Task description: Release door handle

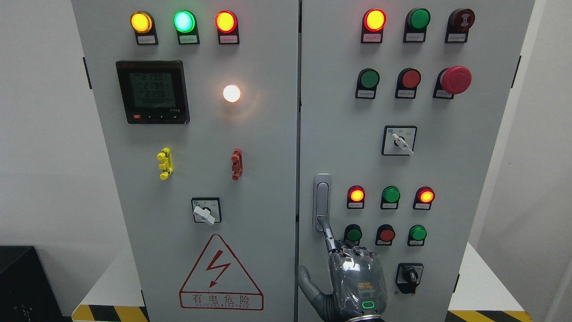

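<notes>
Head view: the right hand [353, 277] rises from the bottom edge at the right door's lower left, index fingertip [322, 221] touching the bottom end of the door handle [321, 202], other fingers curled, holding nothing. The handle sits upright just beside the centre seam [298, 179], with bare panel to its left and indicator lamps [391, 196] near on its right
</notes>
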Motion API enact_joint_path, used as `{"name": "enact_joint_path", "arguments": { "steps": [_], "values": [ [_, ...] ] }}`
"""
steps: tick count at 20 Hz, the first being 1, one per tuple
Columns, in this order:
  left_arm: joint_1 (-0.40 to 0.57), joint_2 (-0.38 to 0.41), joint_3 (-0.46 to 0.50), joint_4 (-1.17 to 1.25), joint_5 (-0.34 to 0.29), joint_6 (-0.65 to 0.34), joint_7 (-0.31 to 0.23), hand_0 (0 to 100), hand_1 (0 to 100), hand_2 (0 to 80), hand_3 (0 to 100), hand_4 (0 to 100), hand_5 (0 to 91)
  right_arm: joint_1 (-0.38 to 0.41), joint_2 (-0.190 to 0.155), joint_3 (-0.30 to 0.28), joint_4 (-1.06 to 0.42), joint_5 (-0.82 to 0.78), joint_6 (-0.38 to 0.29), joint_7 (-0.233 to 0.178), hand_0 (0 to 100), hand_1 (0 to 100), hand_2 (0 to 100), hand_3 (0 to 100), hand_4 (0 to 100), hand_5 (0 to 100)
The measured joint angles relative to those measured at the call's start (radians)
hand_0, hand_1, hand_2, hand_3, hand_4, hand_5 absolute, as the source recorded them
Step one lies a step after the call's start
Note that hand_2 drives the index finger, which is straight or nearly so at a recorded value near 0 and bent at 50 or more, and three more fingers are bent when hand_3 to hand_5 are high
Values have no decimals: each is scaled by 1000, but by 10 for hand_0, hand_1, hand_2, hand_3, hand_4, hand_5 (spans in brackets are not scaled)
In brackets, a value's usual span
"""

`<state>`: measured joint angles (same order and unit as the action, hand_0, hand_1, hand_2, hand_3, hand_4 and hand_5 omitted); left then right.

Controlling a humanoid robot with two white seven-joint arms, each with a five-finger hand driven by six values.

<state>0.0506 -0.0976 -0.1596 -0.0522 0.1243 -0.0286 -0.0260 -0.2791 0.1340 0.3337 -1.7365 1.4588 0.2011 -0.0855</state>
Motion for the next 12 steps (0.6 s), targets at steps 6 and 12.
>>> {"name": "enact_joint_path", "arguments": {
  "steps": [6,12],
  "values": [
    [0,0,0,0,0,0,0,0,0,44,107,2,0,1,0,0,1,-1,1,11,333,235,0,722,723,780],
    [0,0,0,0,0,0,0,0,0,44,107,2,0,3,1,1,1,-1,1,13,333,235,0,725,722,780]
  ]
}}
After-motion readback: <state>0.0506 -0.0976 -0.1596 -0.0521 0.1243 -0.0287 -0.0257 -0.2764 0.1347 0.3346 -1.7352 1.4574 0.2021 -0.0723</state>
